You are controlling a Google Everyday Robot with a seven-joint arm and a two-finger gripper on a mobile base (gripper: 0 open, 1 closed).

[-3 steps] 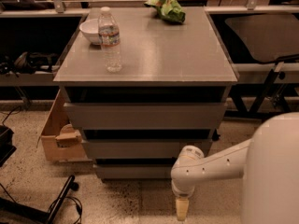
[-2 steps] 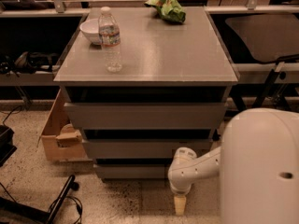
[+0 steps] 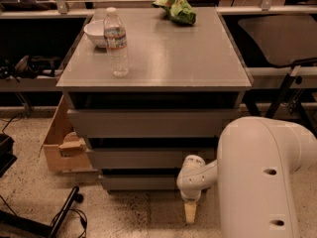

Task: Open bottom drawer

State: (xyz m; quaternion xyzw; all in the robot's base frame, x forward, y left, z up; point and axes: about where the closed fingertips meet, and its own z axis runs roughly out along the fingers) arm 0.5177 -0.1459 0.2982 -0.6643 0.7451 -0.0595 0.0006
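Speckled floor [image 3: 124, 214] in the near part of the scene, w/ a grey cabinet [image 3: 158, 58] standing on it, three drawer fronts stacked. On top: water bottle [image 3: 117, 41] far left, white bowl [image 3: 95, 32] just behind it, green bag [image 3: 177, 10] at the far edge. Cardboard box [image 3: 60, 150] sits on the floor to the left of the cabinet.

The bottom drawer [image 3: 141, 182] is the lowest front, close to the floor, and looks fully shut. The gripper [image 3: 190, 211] hangs tip-down just in front of its right end, a bit lower than the front, apparently not touching it. Can't tell whether the gripper is spread or pressed together. White arm [image 3: 262, 177] fills the near right.

Step in hand, prob.: approach, no hold on the drawer yet. Next move likely needs the gripper raised and brought in to the dark gap over the front's top edge, hooked there, then a straight pull toward the near side. No handle, so purchase may be poor.
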